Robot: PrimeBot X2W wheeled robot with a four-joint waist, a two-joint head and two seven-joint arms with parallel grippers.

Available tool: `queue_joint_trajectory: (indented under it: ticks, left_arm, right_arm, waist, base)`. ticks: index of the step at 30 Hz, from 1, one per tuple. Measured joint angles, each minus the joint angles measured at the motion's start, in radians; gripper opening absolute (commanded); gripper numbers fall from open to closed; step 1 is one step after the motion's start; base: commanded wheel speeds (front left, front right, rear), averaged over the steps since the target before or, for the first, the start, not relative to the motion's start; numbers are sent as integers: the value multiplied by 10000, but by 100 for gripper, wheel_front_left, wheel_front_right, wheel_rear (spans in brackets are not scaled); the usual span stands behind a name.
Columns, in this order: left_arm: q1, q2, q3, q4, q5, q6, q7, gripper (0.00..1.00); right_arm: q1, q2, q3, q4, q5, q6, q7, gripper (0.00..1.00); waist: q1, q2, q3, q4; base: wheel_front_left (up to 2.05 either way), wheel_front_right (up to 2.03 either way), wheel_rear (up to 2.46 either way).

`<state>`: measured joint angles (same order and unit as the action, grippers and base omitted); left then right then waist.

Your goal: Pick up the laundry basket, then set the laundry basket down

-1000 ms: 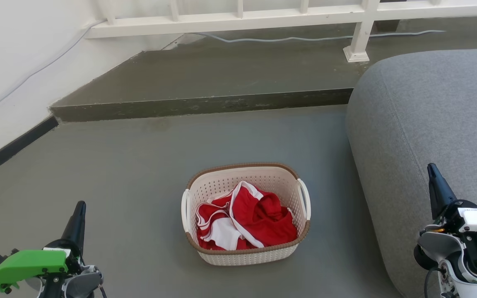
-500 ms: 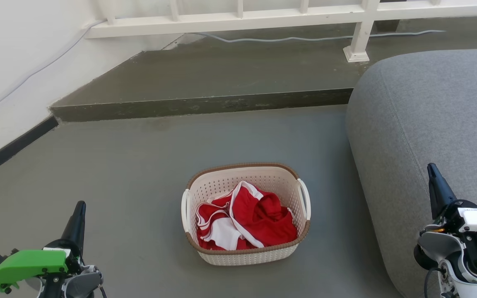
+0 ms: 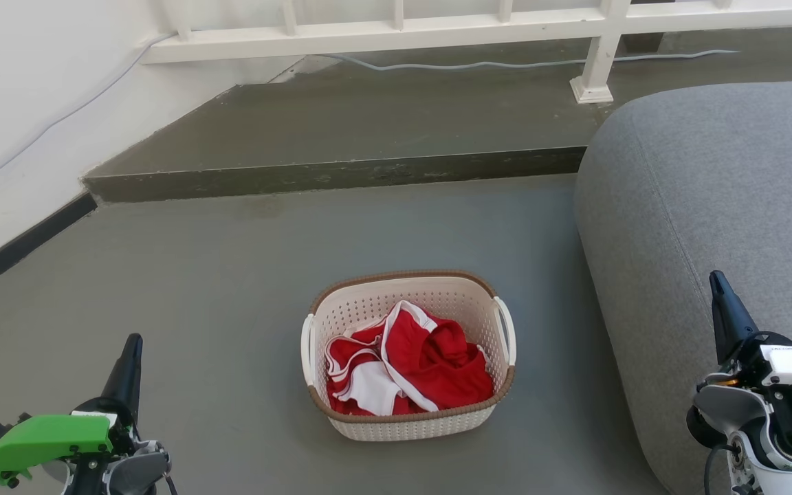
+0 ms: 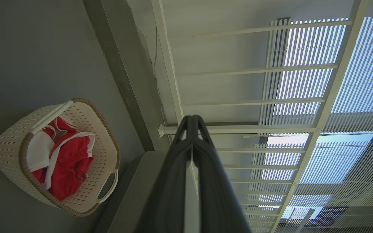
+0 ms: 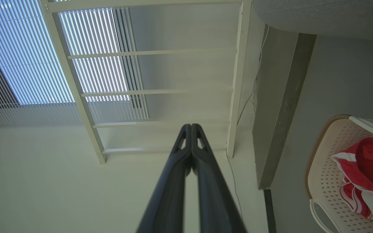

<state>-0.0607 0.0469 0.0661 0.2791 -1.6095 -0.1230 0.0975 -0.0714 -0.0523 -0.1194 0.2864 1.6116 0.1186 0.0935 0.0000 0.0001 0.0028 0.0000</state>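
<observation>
- The left pincer (image 3: pixel 133 340) had its two dark fingers pressed together along their length and held nothing. The right pincer (image 3: pixel 715 278) was closed the same way and was also empty.
- The laundry basket (image 3: pixel 410 426) stood upright on the grey floor (image 3: pixel 196 289) between the two pincers. It was to the right of the left one and to the left of the right one, well apart from both. A red and white garment (image 3: pixel 413 364) lay heaped inside it.
- The scene fit a basket waiting on the floor to be lifted, or one already set back down with the arms drawn away. The pictures did not settle which.
- In my judgement the two white side handles, the left handle (image 3: pixel 307 347) and the right handle (image 3: pixel 507 330), were the natural holds, since one faced each pincer. They looked thin, and a basket held by one side alone would likely tip and spill the garment.
- A grey sofa (image 3: pixel 698 192) bulged right behind the right pincer and came near the basket on that side. It would have crowded that arm.
- Beyond both sets of fingertips ran a raised step (image 3: pixel 334 175). Farther off were a white railing (image 3: pixel 396 31) and a cable (image 3: pixel 506 65).
</observation>
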Motion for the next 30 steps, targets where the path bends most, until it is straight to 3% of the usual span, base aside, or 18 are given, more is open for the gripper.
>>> queue_joint_trajectory:
  ticks: [30]
  left_arm:
    - [0, -2, 8, -10, 0, 0, 0, 0]
  right_arm:
    - [0, 27, -10, -13, 0, 0, 15, 0]
  waist:
    - [0, 0, 1, 0]
  base:
    - [0, 0, 0]
